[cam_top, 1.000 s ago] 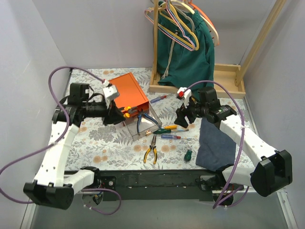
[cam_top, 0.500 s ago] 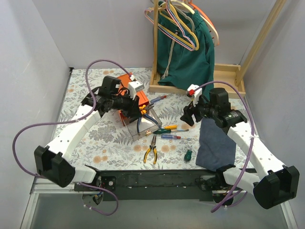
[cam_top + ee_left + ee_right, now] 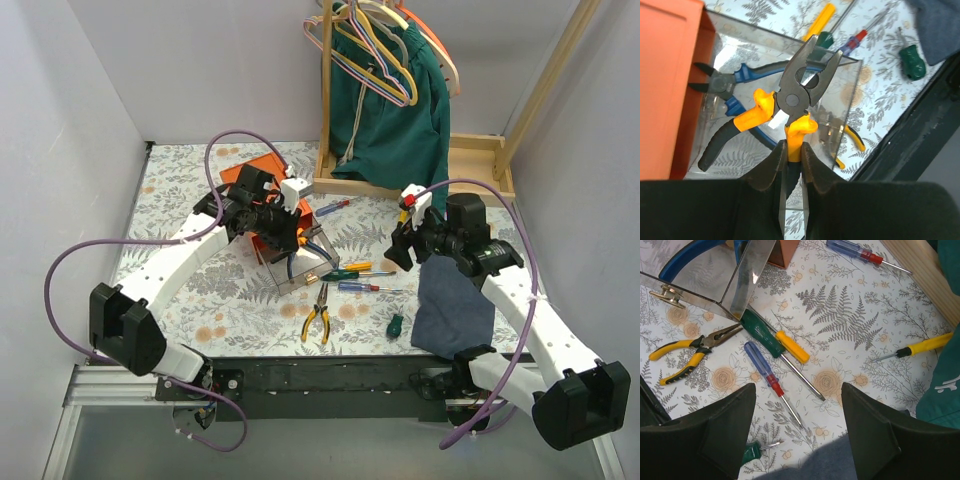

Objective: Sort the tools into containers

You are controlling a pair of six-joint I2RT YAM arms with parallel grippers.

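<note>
The white-and-black left arm [image 3: 170, 262] reaches forward and inward. The left gripper [image 3: 792, 150] is clamped tight on one handle of the orange-and-black pliers [image 3: 799, 86]. The white-and-black right arm [image 3: 525, 300] angles inward, with the right gripper [image 3: 799, 395] pointing down, jaws wide apart and holding nothing.

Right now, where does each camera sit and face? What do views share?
Top external: above and behind the robot, looking down on the table; both arms show.
Left wrist: on the left arm, looking down past shut jaws holding orange-black pliers over the clear drawer.
Right wrist: on the right arm, looking down between open jaws at loose screwdrivers.
Shared: all three show the yellow-black pliers and the drawer.
</note>
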